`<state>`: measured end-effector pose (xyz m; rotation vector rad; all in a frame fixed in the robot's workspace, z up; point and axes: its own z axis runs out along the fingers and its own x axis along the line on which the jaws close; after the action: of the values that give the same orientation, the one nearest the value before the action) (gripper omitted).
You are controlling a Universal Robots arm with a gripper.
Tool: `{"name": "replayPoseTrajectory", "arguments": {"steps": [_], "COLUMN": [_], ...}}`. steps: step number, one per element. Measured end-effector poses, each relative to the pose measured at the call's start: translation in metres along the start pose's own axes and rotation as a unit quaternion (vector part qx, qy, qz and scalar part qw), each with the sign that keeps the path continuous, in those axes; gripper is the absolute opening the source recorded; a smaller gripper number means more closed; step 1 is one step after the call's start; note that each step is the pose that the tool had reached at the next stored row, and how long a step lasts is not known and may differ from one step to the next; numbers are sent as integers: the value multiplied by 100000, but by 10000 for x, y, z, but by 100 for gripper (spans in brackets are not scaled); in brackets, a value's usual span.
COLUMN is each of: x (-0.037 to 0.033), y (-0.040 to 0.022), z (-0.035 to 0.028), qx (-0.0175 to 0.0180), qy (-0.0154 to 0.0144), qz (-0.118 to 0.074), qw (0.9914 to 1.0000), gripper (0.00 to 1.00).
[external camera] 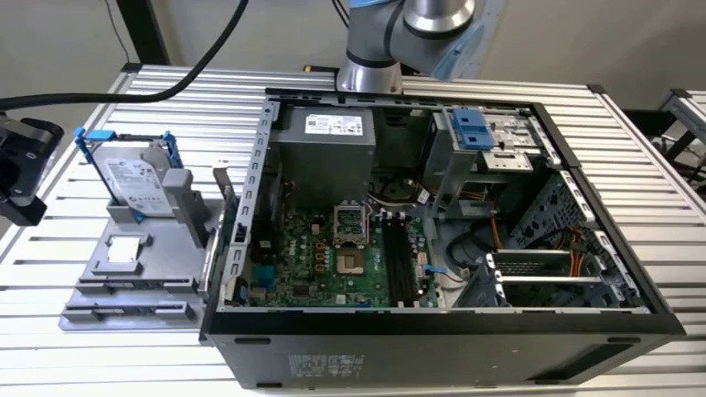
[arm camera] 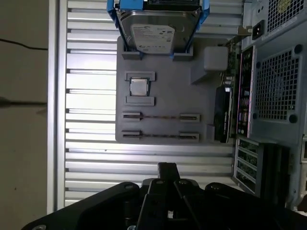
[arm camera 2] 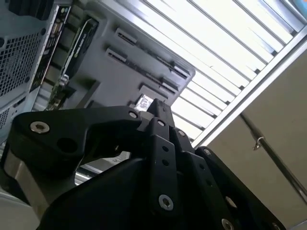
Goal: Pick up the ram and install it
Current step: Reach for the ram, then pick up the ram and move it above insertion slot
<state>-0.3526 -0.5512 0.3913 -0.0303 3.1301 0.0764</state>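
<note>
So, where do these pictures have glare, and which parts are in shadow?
Second wrist view: glare washes out the table slats, and the hand is dark, near the lens. First wrist view: milder glare on the slats, the hard drive evenly lit. Exterior view: even light, the computer case interior partly shadowed.

A matte black metal gripper was seen above a ribbed silver aluminium table striped with bright and shadowed bands. Ahead of the gripper a flat grey plastic holder tray was shown. Beyond it a boxy silver hard drive with a white label was framed by a bright blue bracket. Farther off, a green circuit board was seen inside a black-edged grey computer case.
</note>
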Motion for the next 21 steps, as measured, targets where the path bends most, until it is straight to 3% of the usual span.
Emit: {"name": "replayPoseTrajectory", "arguments": {"steps": [15, 18, 21], "x": [0, 0, 0], "y": [-5, -6, -5], "z": [0, 1, 0], "qx": [-8, -24, -14], "qy": [5, 99, 227], "qz": [-201, -2043, -4574], "qw": [100000, 99979, 99895], "gripper": [0, 0, 0]}}
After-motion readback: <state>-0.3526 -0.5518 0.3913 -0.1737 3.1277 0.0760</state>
